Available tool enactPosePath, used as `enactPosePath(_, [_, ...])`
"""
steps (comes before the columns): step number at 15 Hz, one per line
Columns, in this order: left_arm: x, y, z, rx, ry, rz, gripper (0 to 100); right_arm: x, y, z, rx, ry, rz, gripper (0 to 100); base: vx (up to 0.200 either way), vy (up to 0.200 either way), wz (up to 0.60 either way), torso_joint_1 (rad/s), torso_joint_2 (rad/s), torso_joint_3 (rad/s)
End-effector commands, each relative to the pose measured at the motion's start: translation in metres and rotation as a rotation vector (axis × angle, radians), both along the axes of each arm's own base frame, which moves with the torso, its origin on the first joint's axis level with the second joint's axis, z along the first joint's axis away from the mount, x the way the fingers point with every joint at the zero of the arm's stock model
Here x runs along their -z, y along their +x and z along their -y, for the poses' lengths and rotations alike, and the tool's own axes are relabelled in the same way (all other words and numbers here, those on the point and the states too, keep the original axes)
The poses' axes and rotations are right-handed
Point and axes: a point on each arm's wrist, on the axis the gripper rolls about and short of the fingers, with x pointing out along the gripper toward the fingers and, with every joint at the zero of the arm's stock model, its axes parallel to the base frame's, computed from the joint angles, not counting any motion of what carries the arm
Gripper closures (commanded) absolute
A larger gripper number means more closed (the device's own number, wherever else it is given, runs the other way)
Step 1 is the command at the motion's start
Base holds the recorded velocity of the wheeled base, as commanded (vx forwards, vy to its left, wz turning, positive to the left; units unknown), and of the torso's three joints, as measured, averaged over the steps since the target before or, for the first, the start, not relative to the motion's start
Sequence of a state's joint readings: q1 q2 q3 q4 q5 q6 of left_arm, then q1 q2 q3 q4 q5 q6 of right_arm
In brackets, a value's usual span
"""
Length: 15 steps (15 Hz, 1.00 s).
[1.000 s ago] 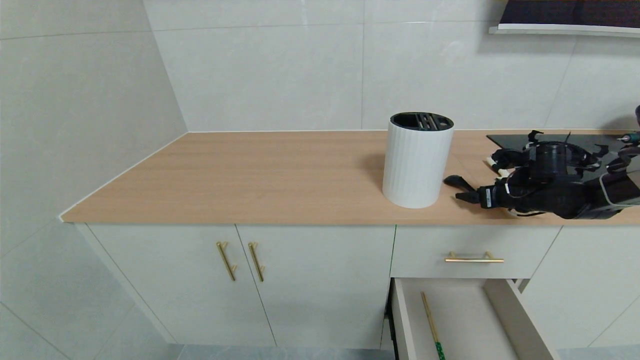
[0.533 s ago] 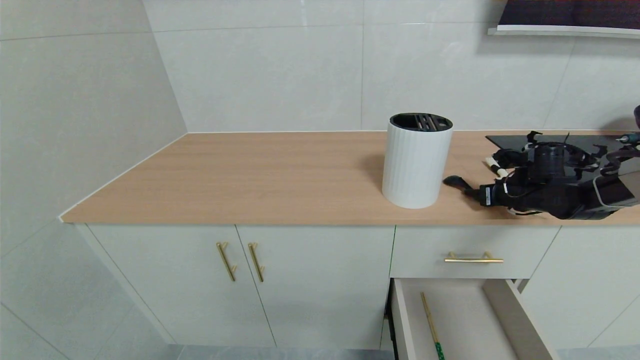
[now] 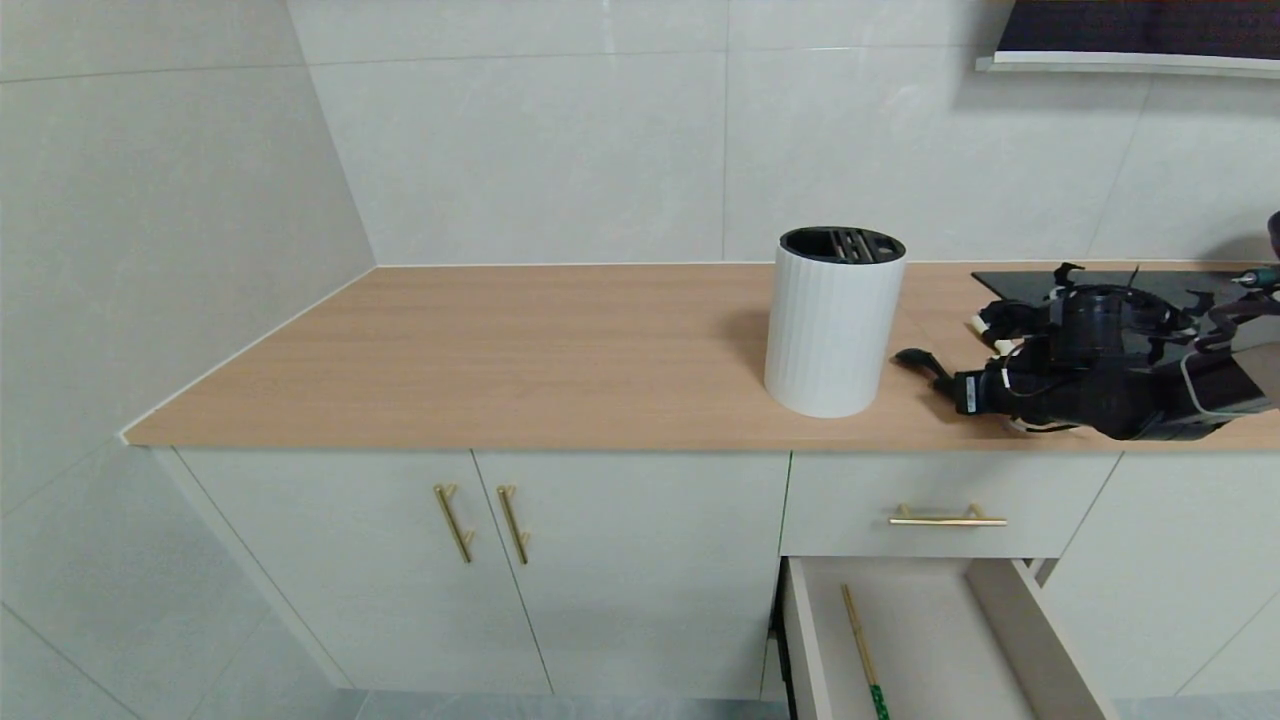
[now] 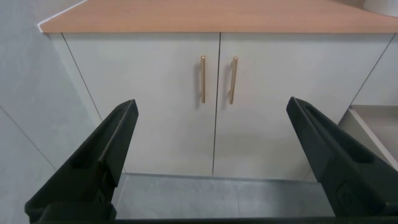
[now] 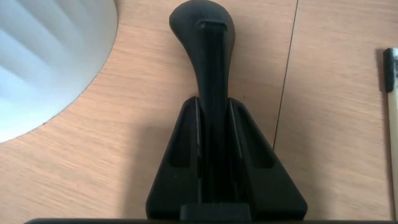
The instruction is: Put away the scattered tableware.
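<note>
Wood countertop (image 3: 550, 350) by tiled wall (image 3: 520, 150); right end effector (image 5: 214, 115) clamps black handle (image 5: 203, 37), left end effector (image 4: 211, 109) apart.

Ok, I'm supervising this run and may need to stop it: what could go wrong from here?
The right gripper is shut on a black handle whose end sits close beside the white holder; a sideways swing could knock it. The slim stick on the counter near the gripper might get swept off toward the open drawer.
</note>
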State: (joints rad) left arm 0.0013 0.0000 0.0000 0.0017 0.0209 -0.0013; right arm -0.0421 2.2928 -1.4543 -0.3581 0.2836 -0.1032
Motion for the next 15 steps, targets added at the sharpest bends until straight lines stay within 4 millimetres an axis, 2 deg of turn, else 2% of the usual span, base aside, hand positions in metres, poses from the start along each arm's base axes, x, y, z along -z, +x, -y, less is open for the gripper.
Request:
enactPosePath(1, [0.0,0.0,0.0,-0.001,0.0,0.0,0,-0.018,-0.008,-0.001,0.006,-0.001,0.027,100,0.0,0.0,0.0,0.0,0.0,0.0])
enactPosePath(4, [0.0,0.0,0.0,-0.001,0.0,0.0,0,-0.083,-0.064,-0.002,0.093,0.065,0.075,100,0.0,0.0,0.0,0.0,0.0,0.0])
enactPosePath(5, [0.0,0.0,0.0,-0.001,0.0,0.0,0,-0.098,-0.088,-0.003,0.12,0.071,0.063,100,0.0,0.0,0.0,0.0,0.0,0.0])
enactPosePath(6, [0.0,0.0,0.0,-0.001,0.0,0.0,0,-0.1,-0.091,-0.003,0.123,0.07,0.059,100,0.0,0.0,0.0,0.0,0.0,0.0])
enactPosePath(7, [0.0,0.0,0.0,-0.001,0.0,0.0,0,-0.113,-0.123,-0.004,0.159,0.075,0.019,100,0.0,0.0,0.0,0.0,0.0,0.0])
enactPosePath(8, [0.0,0.0,0.0,-0.001,0.0,0.0,0,-0.116,-0.153,-0.005,0.178,0.071,-0.012,100,0.0,0.0,0.0,0.0,0.0,0.0])
enactPosePath(10, [0.0,0.0,0.0,-0.001,0.0,0.0,0,-0.111,-0.191,-0.005,0.196,0.06,-0.039,100,0.0,0.0,0.0,0.0,0.0,0.0])
enactPosePath(14, [0.0,0.0,0.0,-0.001,0.0,0.0,0,-0.087,-0.246,-0.007,0.221,0.041,-0.157,100,0.0,0.0,0.0,0.0,0.0,0.0])
enactPosePath(15, [0.0,0.0,0.0,-0.001,0.0,0.0,0,-0.084,-0.251,-0.008,0.218,0.039,-0.169,100,0.0,0.0,0.0,0.0,0.0,0.0])
